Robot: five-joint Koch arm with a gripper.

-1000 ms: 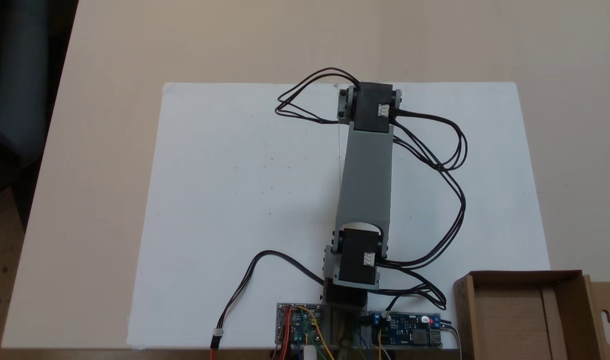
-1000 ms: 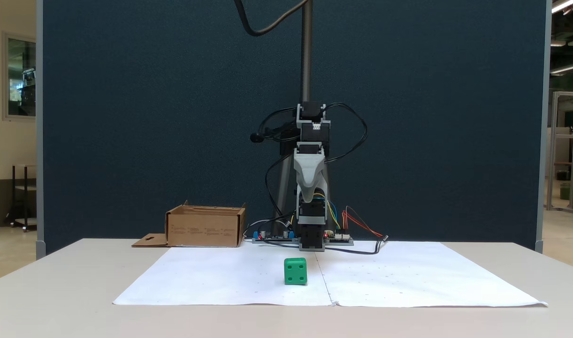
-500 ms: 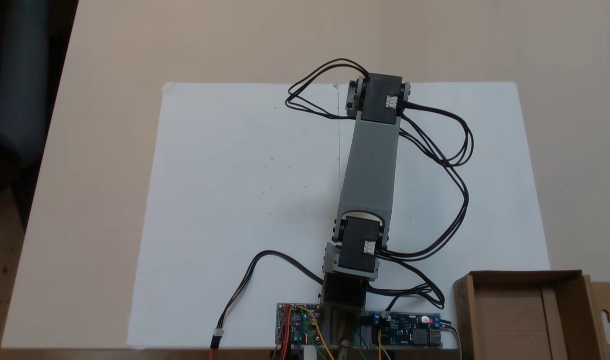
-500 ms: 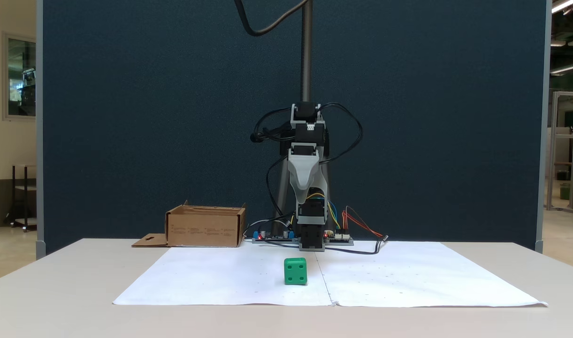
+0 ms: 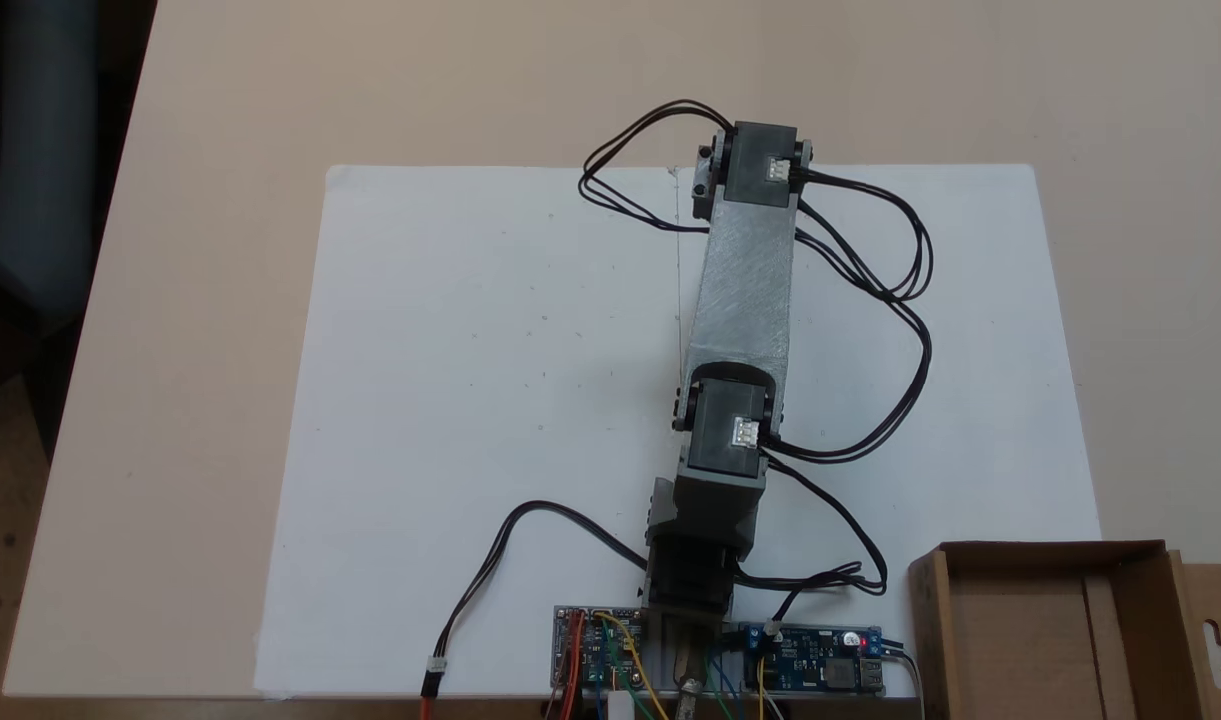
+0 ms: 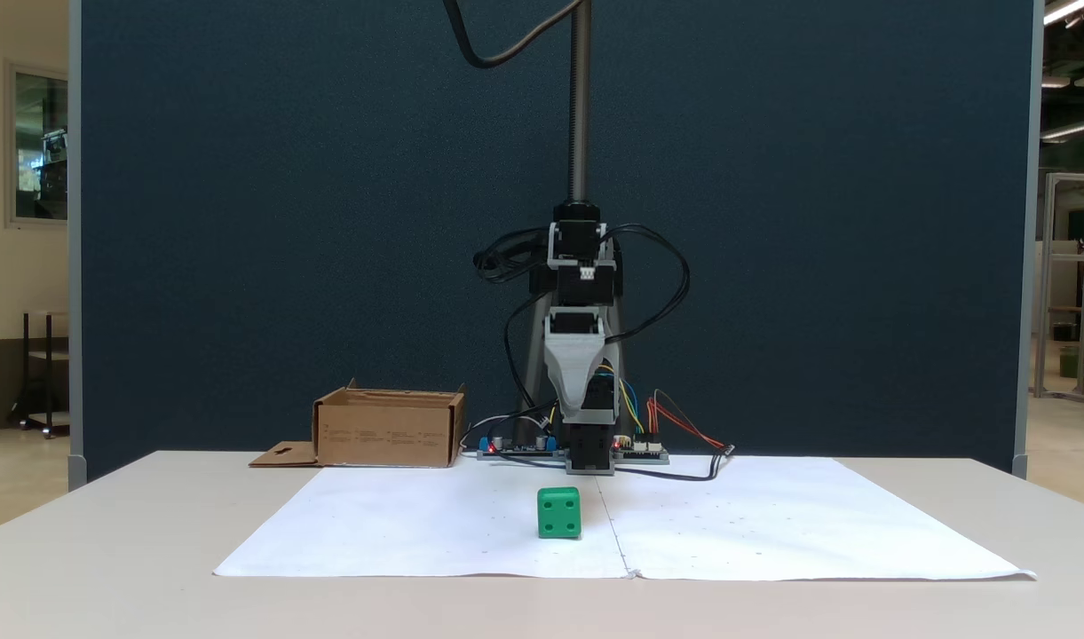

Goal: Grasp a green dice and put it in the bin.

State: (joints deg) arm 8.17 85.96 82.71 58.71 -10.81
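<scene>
On the paper sheet: the green dice (image 6: 558,512) sits upright near the front edge of the white paper sheet (image 5: 450,400), just beside the centre crease, four pips facing the front camera.
Why there: judged a start position; it lies on the arm's midline, within a straight reach.
Arm: the Koch arm (image 5: 745,290) stretches out over the sheet from its base, and from above its grey link and black servos cover the spot where the dice would lie.
Gripper: the grey gripper (image 6: 578,395) hangs pointing down, well above the dice and apart from it; its jaws line up one behind the other, so I cannot tell how wide they stand. It holds nothing.
Bin: the cardboard box (image 5: 1055,625) stands open-topped beside the control boards (image 5: 810,665), off the sheet's corner, its slotted flap (image 6: 284,455) folded flat outward.
Why there: probably close to the base for a short swing.
Writing: faint printed lines on the box's front wall, too small to read; no brand legible.
</scene>
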